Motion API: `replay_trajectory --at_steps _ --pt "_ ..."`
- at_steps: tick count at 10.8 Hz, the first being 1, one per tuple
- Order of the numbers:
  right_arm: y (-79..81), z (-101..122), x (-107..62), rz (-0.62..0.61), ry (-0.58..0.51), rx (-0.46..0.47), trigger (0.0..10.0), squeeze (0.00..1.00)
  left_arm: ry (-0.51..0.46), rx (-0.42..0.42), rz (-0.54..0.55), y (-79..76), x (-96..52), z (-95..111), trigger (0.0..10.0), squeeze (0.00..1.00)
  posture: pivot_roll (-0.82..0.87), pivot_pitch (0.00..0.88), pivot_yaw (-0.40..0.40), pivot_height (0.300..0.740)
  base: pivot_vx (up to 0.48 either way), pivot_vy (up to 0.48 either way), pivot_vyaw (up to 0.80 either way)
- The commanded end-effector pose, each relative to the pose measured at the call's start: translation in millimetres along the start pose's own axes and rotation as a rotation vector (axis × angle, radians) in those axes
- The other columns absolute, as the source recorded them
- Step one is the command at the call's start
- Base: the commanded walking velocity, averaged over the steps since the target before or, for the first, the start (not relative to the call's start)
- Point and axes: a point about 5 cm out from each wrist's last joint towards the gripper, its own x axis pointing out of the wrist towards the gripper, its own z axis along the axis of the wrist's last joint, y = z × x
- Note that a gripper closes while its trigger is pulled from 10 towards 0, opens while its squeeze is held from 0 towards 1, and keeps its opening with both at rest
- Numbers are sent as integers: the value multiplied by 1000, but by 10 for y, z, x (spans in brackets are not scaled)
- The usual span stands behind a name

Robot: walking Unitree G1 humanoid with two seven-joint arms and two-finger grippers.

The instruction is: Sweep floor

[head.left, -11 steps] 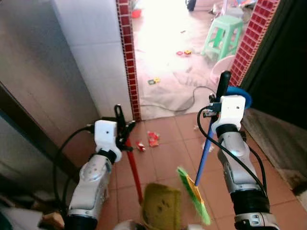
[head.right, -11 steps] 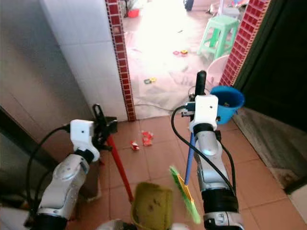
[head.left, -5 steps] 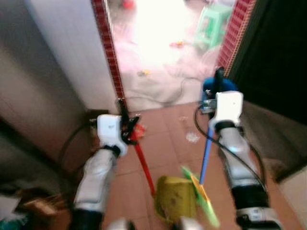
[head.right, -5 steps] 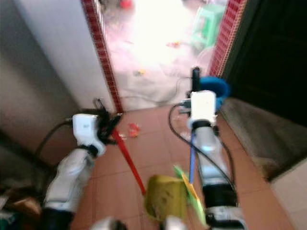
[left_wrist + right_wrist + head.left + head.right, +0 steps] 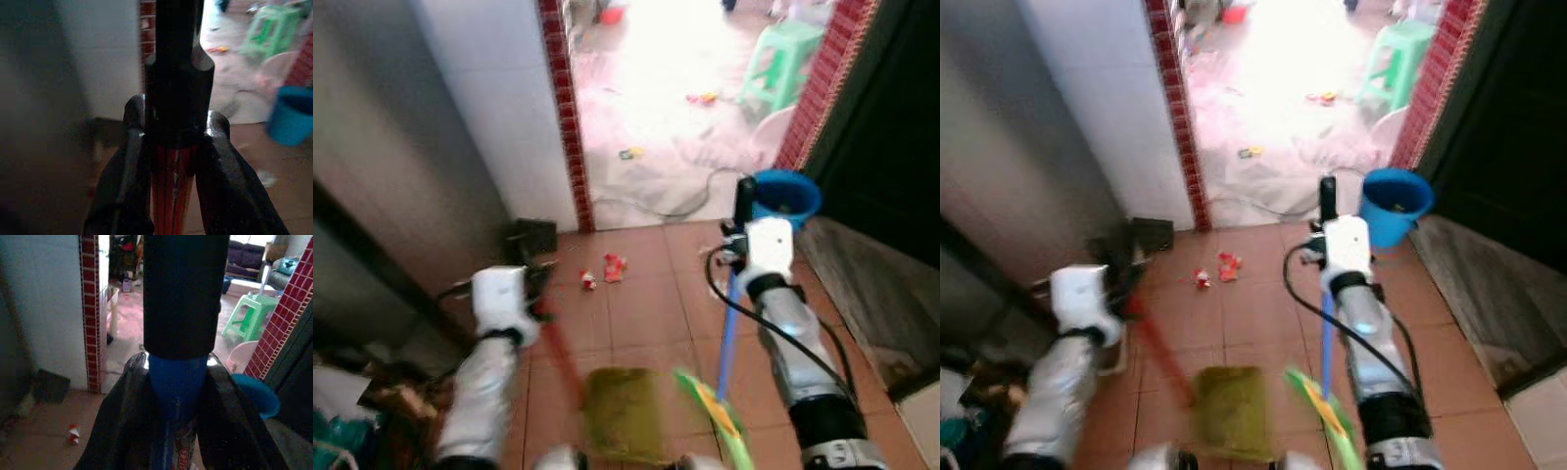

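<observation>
My right gripper (image 5: 741, 233) is shut on the blue handle (image 5: 726, 333) of a broom, just below its black end grip (image 5: 182, 293). The green bristles (image 5: 710, 416) rest low in front of me. My left gripper (image 5: 534, 294) is shut on the red handle (image 5: 173, 196) of a dustpan, whose yellow-green pan (image 5: 619, 411) hangs near the tiles and is blurred. Red and white wrappers (image 5: 607, 266) lie on the terracotta tiles ahead, between the two tools and the doorway.
A blue bucket (image 5: 786, 194) stands by the red brick door post on the right. A small dark box (image 5: 536, 235) sits at the foot of the white tiled wall. Beyond the doorway are a cable (image 5: 675, 208), scattered litter and a green stool (image 5: 783, 54).
The camera has swung, so the whole scene shifted. My left arm with the dustpan has moved left and lower and is blurred. Both grips are unchanged.
</observation>
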Motion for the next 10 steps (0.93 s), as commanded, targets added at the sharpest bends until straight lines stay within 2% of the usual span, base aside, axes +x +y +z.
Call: replay_trajectory --at_steps 1,3,5,8,10 --pt "-54 90 52 -7 -43 -21 10000 0 -93 40 -3 5 19 187 10000 0 -29 0 -4 740 0 0 0" --pt "-12 204 238 26 -89 -54 10000 0 -123 67 2 -53 8 200 10000 0 15 0 -75 740 0 0 0" --pt "58 366 378 35 -158 -55 10000 0 -114 109 -7 -93 -59 134 10000 0 22 0 -77 740 0 0 0" --pt "-18 280 311 -36 -160 -43 10000 0 -140 125 -13 -69 -78 138 10000 0 -5 0 -35 740 0 0 0" --pt "-67 214 241 -92 -146 13 10000 0 -146 122 10 -48 -88 115 10000 0 -22 0 -23 740 0 0 0"
